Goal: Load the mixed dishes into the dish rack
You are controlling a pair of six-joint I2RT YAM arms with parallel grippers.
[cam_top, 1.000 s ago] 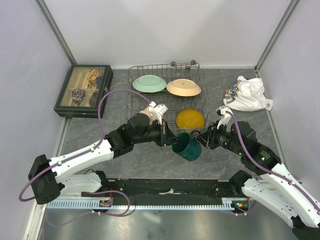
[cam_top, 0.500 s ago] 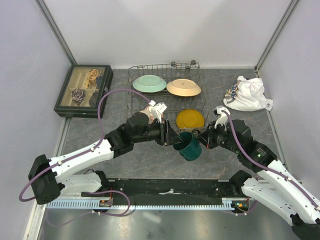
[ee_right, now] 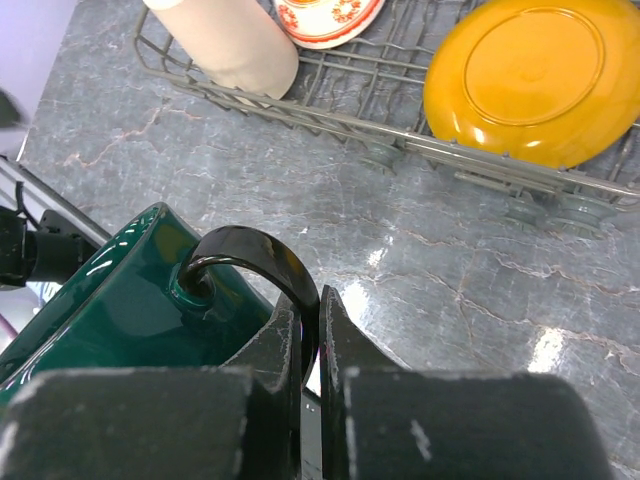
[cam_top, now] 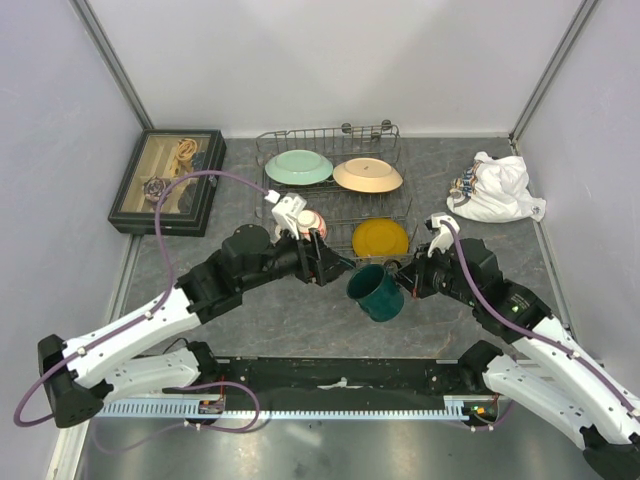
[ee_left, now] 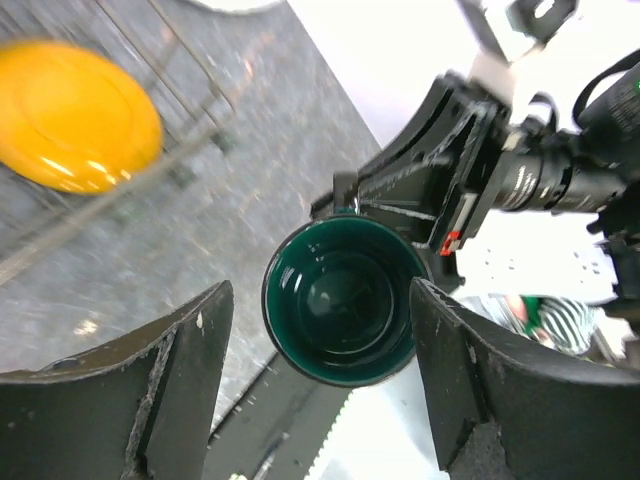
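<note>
now that the left gripper (cam_top: 338, 268) has spread its fingers (ee_left: 170, 385) wide and drawn back, the glossy dark green ceramic mug (cam_top: 376, 292) hangs from the right gripper (ee_right: 310, 315) alone. a second ago the left fingers were closed on the mug. in the left wrist view they now stand clear on either side of it, holding nothing, with the mug's mouth facing them. the right fingers are pinched almost shut on the mug's dark looped handle (ee_right: 250, 255), one on each side of the loop.

the mug is tipped on its side and appears to be held off the grey marbled tabletop (ee_right: 450, 290). it sits just in front of the near edge of the large grey metal wire dish rack (cam_top: 392, 132), close to the round yellow plate (cam_top: 380, 238) in the rack's near right part.

so the hand-over between the arms looks finished. the pale green flowered plate (cam_top: 298, 167) and the tan plate (cam_top: 367, 175) stand in the back row. the beige cup (ee_right: 225, 40) and the small red-orange bowl (ee_right: 325, 12) lie at the near left. the mug seems to be the last dish outside. the right arm probably has to carry it over the rim to a free spot, and held only by the handle it may swing.
</note>
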